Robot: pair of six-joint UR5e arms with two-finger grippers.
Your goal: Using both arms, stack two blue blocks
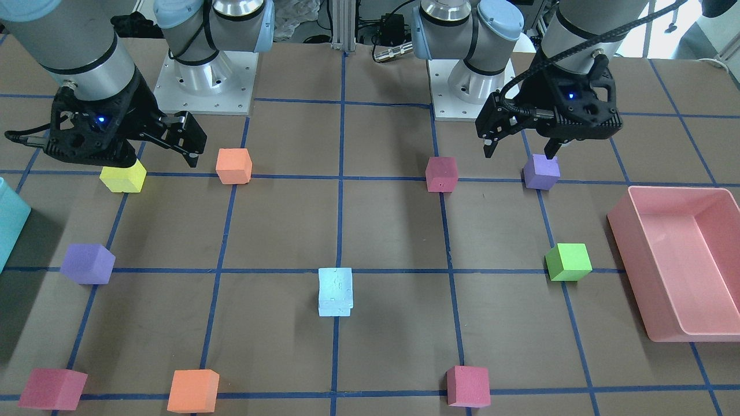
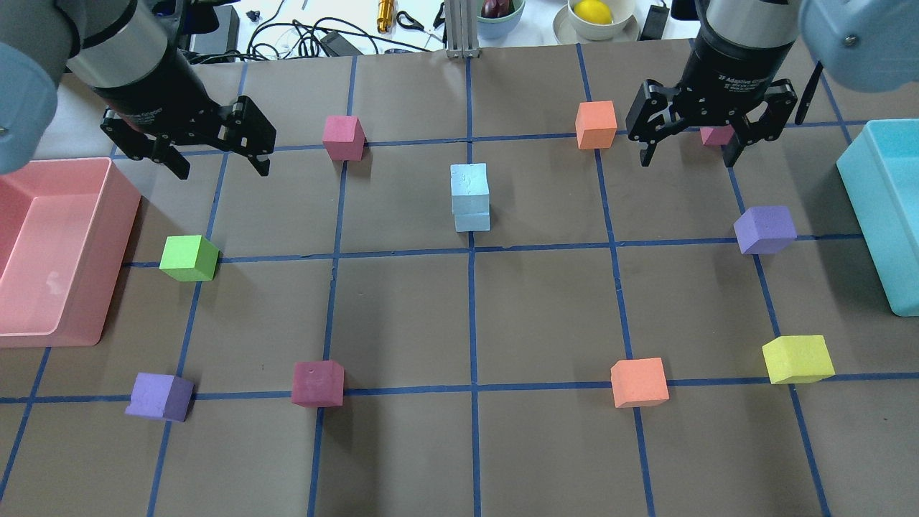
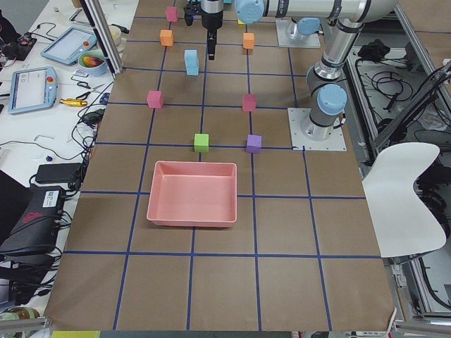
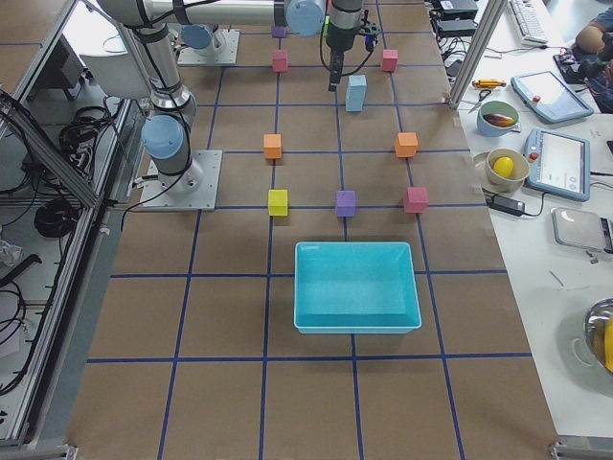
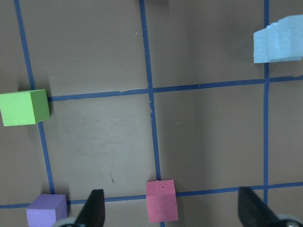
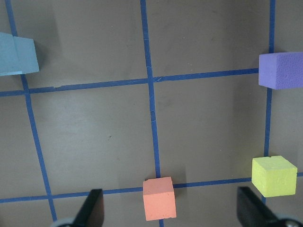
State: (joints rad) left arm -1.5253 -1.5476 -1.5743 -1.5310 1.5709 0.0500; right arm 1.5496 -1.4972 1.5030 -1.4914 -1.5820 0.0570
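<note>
The two pale blue blocks (image 2: 470, 197) stand one on the other near the table's middle, the upper one slightly offset; they also show in the front view (image 1: 335, 292). My left gripper (image 2: 219, 154) hangs open and empty above the table, to the left of the stack. My right gripper (image 2: 687, 161) hangs open and empty to the right of it. The left wrist view shows the stack (image 5: 279, 40) at its top right, and the right wrist view shows the stack (image 6: 16, 54) at its top left.
A pink bin (image 2: 118, 237) lies at the left edge and a teal bin (image 2: 872, 222) at the right edge. Loose cubes are scattered around: green (image 2: 188, 258), purple, purple (image 2: 764, 230), yellow (image 2: 797, 359), orange (image 2: 596, 124), orange (image 2: 639, 382), magenta (image 2: 317, 383), magenta, magenta.
</note>
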